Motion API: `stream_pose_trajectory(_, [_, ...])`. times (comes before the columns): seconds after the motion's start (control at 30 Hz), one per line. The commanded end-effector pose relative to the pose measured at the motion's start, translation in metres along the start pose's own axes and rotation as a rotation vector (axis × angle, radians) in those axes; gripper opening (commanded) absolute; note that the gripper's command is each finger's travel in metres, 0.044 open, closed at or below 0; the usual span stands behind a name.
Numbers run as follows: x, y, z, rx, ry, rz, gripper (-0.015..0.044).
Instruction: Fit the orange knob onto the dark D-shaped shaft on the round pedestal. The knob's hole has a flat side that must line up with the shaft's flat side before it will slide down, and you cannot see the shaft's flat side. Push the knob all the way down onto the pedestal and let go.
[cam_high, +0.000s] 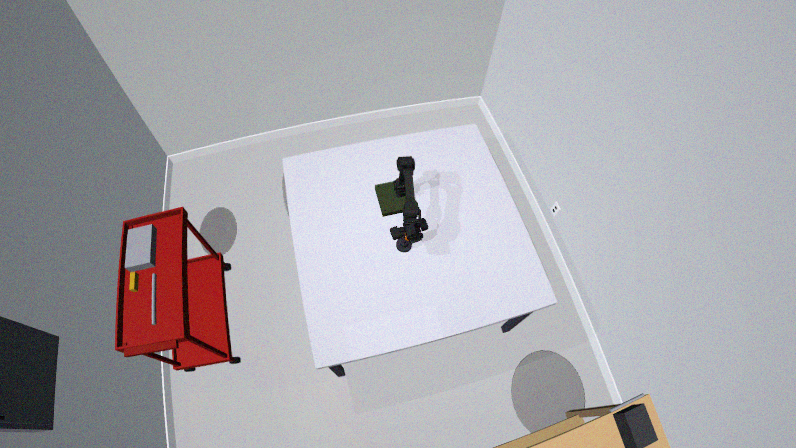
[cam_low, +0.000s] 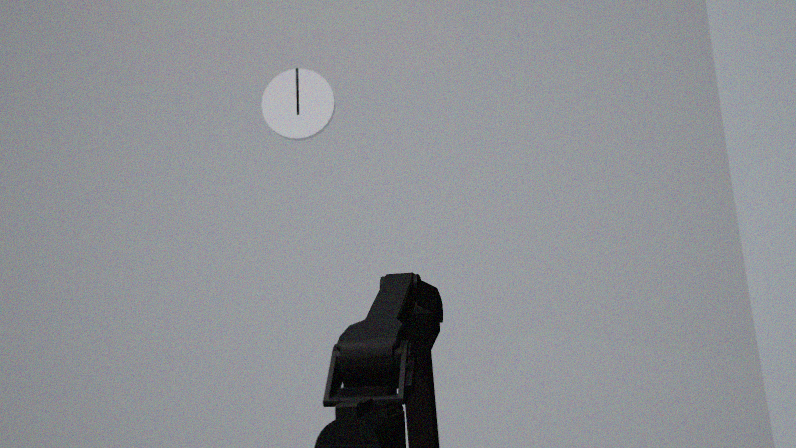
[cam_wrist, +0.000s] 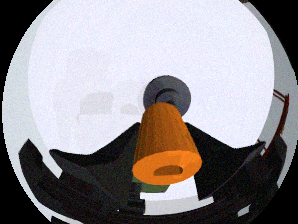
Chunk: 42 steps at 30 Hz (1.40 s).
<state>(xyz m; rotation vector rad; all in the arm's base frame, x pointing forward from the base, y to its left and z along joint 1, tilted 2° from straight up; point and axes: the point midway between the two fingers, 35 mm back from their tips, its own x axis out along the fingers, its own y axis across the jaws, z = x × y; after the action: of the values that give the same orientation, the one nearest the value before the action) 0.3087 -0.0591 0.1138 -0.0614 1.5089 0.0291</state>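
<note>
The orange knob (cam_wrist: 165, 130) (cam_high: 406, 238) is held between the fingers of my gripper (cam_wrist: 161, 126), which is shut on it. The knob's near end, with a D-shaped recess, faces the wrist camera. The round dark pedestal (cam_wrist: 184, 96) (cam_high: 403, 246) stands on the white table (cam_wrist: 225, 65) (cam_high: 434, 311). In the wrist view it shows just beyond the knob's far end, which covers part of its middle, so most of the shaft is hidden. The knob seems to be above the pedestal's near side; the height between them cannot be told.
A dark green square plate (cam_high: 388, 203) lies on the table beside the arm's base. A red cart (cam_high: 167, 289) stands on the floor left of the table. A wooden desk (cam_high: 601, 431) is at the lower right. The exterior view shows only the arm's upper part (cam_low: 384, 333) and a wall clock (cam_low: 284, 111).
</note>
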Motion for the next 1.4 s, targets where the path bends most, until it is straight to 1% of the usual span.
stream_pose_trajectory(0.0, [0.002, -0.010, -0.001, -0.008, -0.004, 0.002, 0.0000])
stream_pose_trajectory(0.23, [0.007, -0.017, -0.002, -0.010, -0.002, 0.001, 0.0000])
stream_pose_trajectory(0.53, [0.030, -0.017, -0.002, -0.010, -0.002, 0.001, 0.0000])
stream_pose_trajectory(1.0, [0.025, -0.018, 0.002, -0.004, -0.003, 0.001, 0.0000])
stream_pose_trajectory(1.37, [0.030, -0.018, 0.002, -0.004, -0.003, 0.001, 0.0000])
